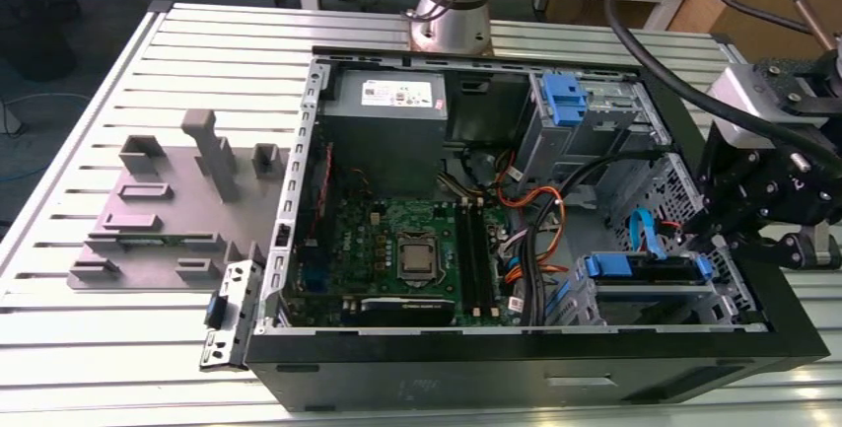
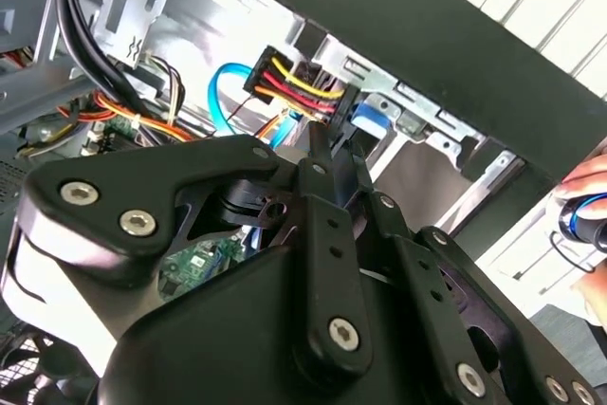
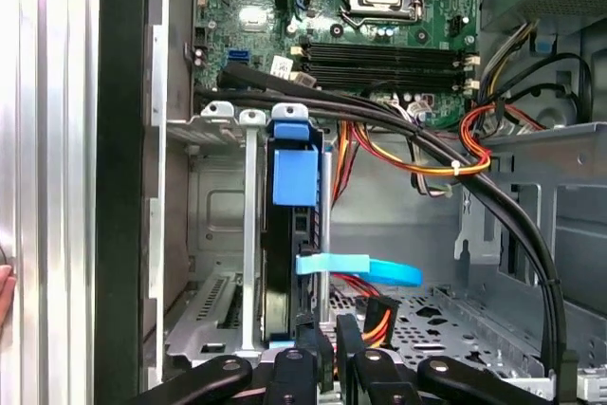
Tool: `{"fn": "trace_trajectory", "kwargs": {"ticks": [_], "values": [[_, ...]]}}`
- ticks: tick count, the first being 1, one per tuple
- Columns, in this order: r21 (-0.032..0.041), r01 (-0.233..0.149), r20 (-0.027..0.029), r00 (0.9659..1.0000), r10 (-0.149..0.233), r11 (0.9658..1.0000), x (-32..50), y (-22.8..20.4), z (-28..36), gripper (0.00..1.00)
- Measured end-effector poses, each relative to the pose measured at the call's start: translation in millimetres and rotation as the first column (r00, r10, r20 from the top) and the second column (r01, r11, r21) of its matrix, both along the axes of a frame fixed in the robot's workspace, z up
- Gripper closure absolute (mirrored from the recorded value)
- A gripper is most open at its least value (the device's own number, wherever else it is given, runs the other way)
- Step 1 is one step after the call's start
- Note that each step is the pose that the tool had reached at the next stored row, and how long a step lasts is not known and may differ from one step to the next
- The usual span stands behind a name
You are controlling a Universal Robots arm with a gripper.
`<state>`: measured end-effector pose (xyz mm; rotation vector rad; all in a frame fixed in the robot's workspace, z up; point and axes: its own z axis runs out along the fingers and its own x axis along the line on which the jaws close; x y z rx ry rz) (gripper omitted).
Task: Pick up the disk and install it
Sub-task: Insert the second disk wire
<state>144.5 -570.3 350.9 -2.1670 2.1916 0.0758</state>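
Note:
The disk (image 1: pixel 645 268) stands on edge in the metal bay at the near corner of the open computer case, on the exterior view's right, its blue carrier on top. The first wrist view shows it edge-on, a dark slab (image 3: pixel 283 263) with the blue carrier tab (image 3: pixel 294 173) between the bay's rails. My gripper (image 1: pixel 736 235) hangs over the case's right wall beside that bay. In the first wrist view the gripper (image 3: pixel 327 348) sits just off the disk's end. In the second wrist view its fingertips (image 2: pixel 318 144) are shut on a black power plug (image 2: pixel 294 82).
A blue data cable (image 3: pixel 360 268) and orange-yellow wires (image 3: pixel 417 166) run past the bay. Thick black cables (image 3: pixel 493 206) cross the case. A grey power-supply box (image 1: pixel 388 97) and a blue-clipped cage (image 1: pixel 563 102) sit at the back. A person's hand (image 2: pixel 588 206) is outside the case.

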Motion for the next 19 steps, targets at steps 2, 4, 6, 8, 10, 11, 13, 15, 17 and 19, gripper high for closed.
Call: {"fn": "trace_trajectory", "kwargs": {"ticks": [2, 4, 6, 8, 10, 11, 13, 15, 17, 19], "values": [[-0.0002, 0.000, -0.0034, 1.0000, 0.000, 1.0000, 3.0, 0.2, -0.7, 0.76], [-0.0016, 0.000, -0.0068, 1.0000, 0.000, 1.0000, 6.5, 0.5, -1.4, 0.76], [-0.0041, 0.000, -0.0099, 1.0000, 0.000, 1.0000, 9.8, 0.6, -2.1, 0.76], [-0.0068, 0.000, -0.0129, 0.9999, 0.000, 1.0000, 13.0, 0.7, -2.8, 0.76], [-0.0095, 0.000, -0.0155, 0.9999, 0.000, 1.0000, 16.0, 0.8, -3.4, 0.76], [-0.0107, 0.000, -0.0167, 0.9999, 0.000, 0.9999, 17.3, 0.9, -3.9, 0.76], [-0.0164, 0.000, -0.0188, 0.9998, 0.000, 0.9999, 19.2, 1.2, -4.8, 0.76], [-0.0205, 0.000, -0.0205, 0.9998, 0.000, 0.9998, 19.8, 1.3, -5.6, 0.76], [-0.0218, 0.000, -0.0220, 0.9998, 0.000, 0.9998, 19.9, 1.2, -6.0, 0.76], [-0.0219, 0.000, -0.0222, 0.9998, 0.000, 0.9998, 20.0, 1.3, -6.0, 0.76]]}}
